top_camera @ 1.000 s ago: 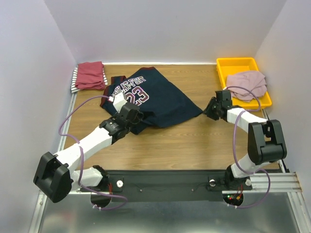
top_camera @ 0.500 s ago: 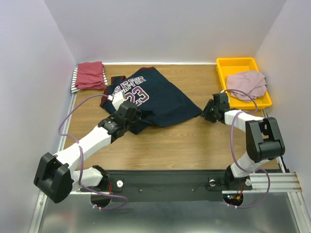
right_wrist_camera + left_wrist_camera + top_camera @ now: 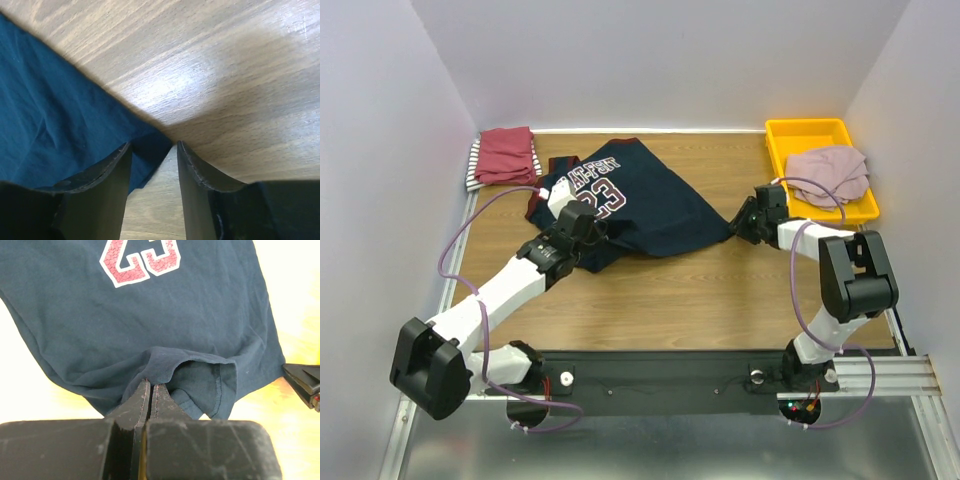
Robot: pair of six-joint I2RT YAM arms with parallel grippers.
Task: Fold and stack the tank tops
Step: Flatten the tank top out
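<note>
The left gripper (image 3: pixel 150 388) pinches the jersey's (image 3: pixel 650 205) near hem. The right gripper (image 3: pixel 152 150) stands narrowly parted, astride the jersey's 3 o'clock corner. I count four tops: the jersey at centre, a red top (image 3: pixel 507 155) lying on a striped top (image 3: pixel 473 170) at 10 o'clock, and a pink top (image 3: pixel 830 172) in the one tray (image 3: pixel 807 129) at 2 o'clock.

Twin arms, white and black.
White links, black joints on left arm (image 3: pixel 500 295) and right arm (image 3: pixel 817 236); purple cable (image 3: pixel 448 255) behind left gripper (image 3: pixel 150 386); fingers (image 3: pixel 141 402) black, scuffed.
</note>
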